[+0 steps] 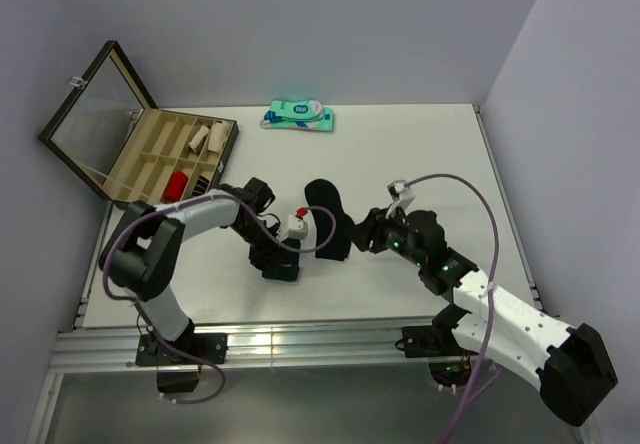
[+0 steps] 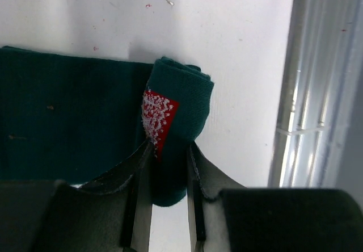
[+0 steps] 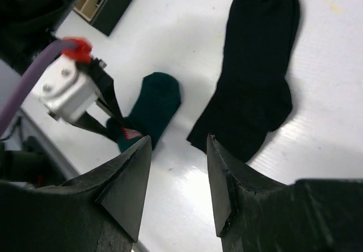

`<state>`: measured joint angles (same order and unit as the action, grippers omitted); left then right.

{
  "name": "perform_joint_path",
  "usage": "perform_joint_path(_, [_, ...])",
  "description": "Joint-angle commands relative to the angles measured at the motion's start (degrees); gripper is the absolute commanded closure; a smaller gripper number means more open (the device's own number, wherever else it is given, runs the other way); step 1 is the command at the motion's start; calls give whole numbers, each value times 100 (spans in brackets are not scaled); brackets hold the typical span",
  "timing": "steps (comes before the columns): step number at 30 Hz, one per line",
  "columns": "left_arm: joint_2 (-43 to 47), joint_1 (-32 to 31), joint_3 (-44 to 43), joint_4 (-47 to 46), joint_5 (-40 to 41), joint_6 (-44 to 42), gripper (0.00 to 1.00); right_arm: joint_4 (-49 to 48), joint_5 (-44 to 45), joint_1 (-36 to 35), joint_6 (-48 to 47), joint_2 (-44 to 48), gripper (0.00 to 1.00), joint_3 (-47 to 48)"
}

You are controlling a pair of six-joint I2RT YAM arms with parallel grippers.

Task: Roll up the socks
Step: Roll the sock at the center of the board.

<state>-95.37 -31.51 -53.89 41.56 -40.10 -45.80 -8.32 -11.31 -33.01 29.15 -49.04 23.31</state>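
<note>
1. The counter (image 1: 440, 154) shows open white surface across its right half and along the far centre. A compartment box (image 1: 170, 154) with its lid raised fills the far-left corner. A packaged pair (image 1: 298, 116) lies at the far edge.
2. The aluminium rail (image 2: 309, 121) of the near edge runs close beside the left tool's working spot, so there is little room on that side.
3. The green sock (image 2: 68, 116) lies flat on the counter, left of centre and near the near edge. One end is folded over into a short roll with a red patch facing outward.
4. The left tool (image 2: 169, 145) is closed on this roll, one finger pressing each side.
5. The black sock (image 3: 255, 76) lies flat at the centre, between the two tools. It is just beside the green sock and not touching it.
6. The right tool (image 3: 178, 140) stands partly open and holds nothing. It hangs above the counter by the black sock's near end.
7. The left arm reaches right from its base, elbow bent, wrist pointing down. The right arm stretches diagonally from the near right toward the centre.
</note>
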Motion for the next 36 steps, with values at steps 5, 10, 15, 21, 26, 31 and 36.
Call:
perform_joint_path(5, [-1466, 478, -1281, 2356, -824, -1018, 100, -504, 1895, -1961, -963, 53, 49, -29])
perform_joint_path(10, [-2054, 593, -1694, 2751, -807, -1220, 100, -671, 2089, -2858, -1446, -1280, 49, 410])
perform_joint_path(15, [-2372, 611, -1783, 2920, -693, -1195, 100, -425, 2230, -3299, -2017, -2504, 46, 1359])
perform_joint_path(21, [-2424, 663, -1783, 2875, -526, -1036, 100, -136, 1765, -3483, -2413, -3505, 44, 2168])
perform_joint_path(26, [-2416, 699, -1818, 2840, -473, -966, 100, 269, 1597, -3633, -2607, -4052, 43, 2634])
perform_joint_path(31, [-2372, 707, -1871, 2893, -482, -966, 100, 409, 1597, -3738, -2704, -4386, 43, 2722])
perform_joint_path(36, [-2372, 716, -1906, 2875, -446, -948, 100, 533, 1676, -3879, -2774, -4834, 43, 2960])
